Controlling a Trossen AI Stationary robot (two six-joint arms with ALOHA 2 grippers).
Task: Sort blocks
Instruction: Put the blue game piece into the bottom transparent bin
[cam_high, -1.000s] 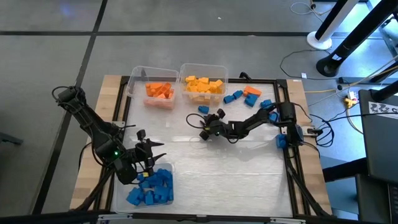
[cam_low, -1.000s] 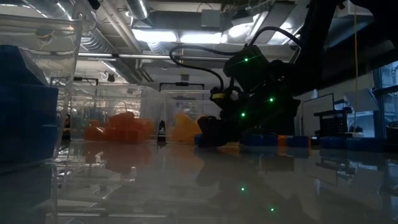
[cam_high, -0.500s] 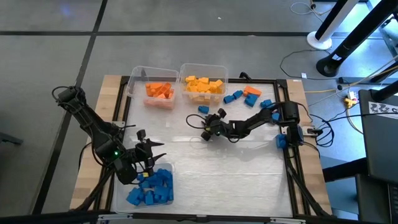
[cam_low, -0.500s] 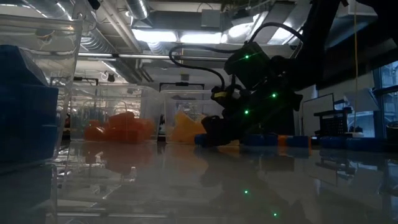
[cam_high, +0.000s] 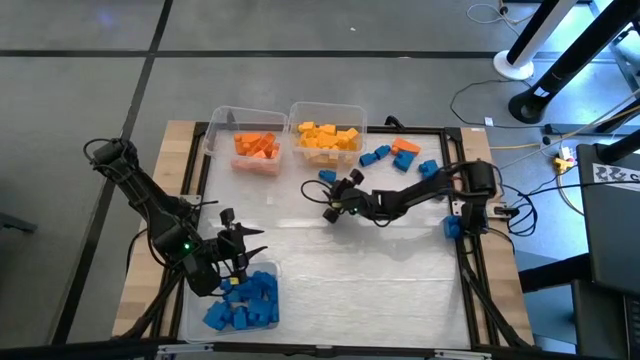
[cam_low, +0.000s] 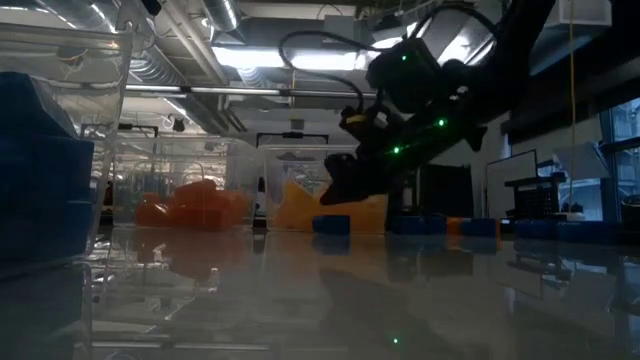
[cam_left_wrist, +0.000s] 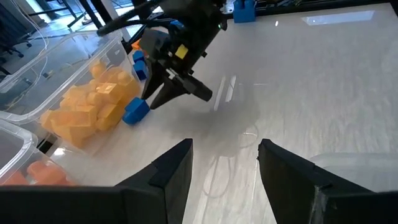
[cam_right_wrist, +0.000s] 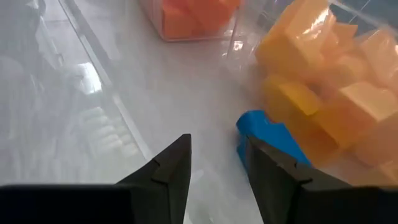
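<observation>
- Looking down on a pale counter (cam_high: 350, 270) with dark rails, two dark arms, three clear bins, scattered blocks.
- Left end effector (cam_high: 243, 262): hovering at the near-left edge of the counter, over the rim of a bin (cam_high: 192, 318) holding blue blocks (cam_high: 245, 303); fingers (cam_left_wrist: 171, 177) apart, nothing between them.
- Right end effector (cam_high: 331, 203): reaching across toward mid-counter, raised off the surface, tilted down; fingers (cam_right_wrist: 168, 174) apart with a narrow gap, empty.
- Lying just beside the right end effector, flat on the counter: one blue block (cam_high: 327, 176), close to the yellow bin (cam_high: 297, 112); same block seen at (cam_right_wrist: 268, 138), (cam_left_wrist: 135, 111) and (cam_low: 331, 224).
- Sitting at the far edge, side by side: an orange bin (cam_high: 218, 120) with orange blocks (cam_high: 256, 146), then the yellow bin with yellow blocks (cam_high: 328, 136).
- Resting loose on the far-right part of the counter: several blue blocks (cam_high: 374, 156) and one orange block (cam_high: 405, 147), well apart from the bins' insides.
- Sitting at the right rail by the right arm's base: another blue piece (cam_high: 452, 228); cannot tell whether a block.
- Showing beyond the counter: grey floor (cam_high: 90, 100), cables and stand bases.
</observation>
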